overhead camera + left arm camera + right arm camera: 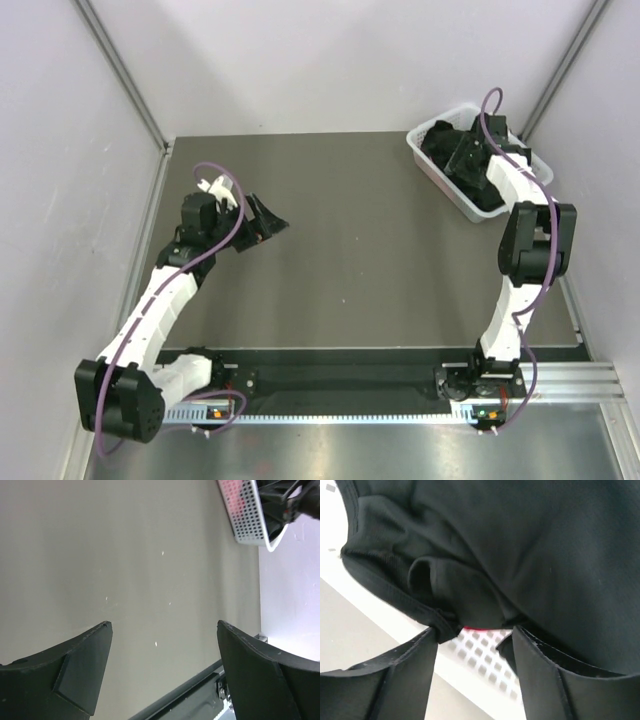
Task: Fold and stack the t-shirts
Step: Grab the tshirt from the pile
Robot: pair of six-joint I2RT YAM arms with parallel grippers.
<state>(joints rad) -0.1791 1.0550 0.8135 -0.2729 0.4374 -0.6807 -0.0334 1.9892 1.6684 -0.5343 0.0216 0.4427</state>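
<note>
A large black t-shirt fills the white lattice basket at the back right. In the right wrist view the black t-shirt hangs crumpled over the basket wall. A sliver of a red t-shirt shows under it. My right gripper is down in the basket, open, its fingertips touching a bunched fold of the black fabric. My left gripper hovers open over the bare table at the left, holding nothing. Red and pink show through the basket's lattice.
White walls with metal posts close in the grey table on the left, back and right. A black rail with both arm bases runs along the near edge. The basket stands against the right wall.
</note>
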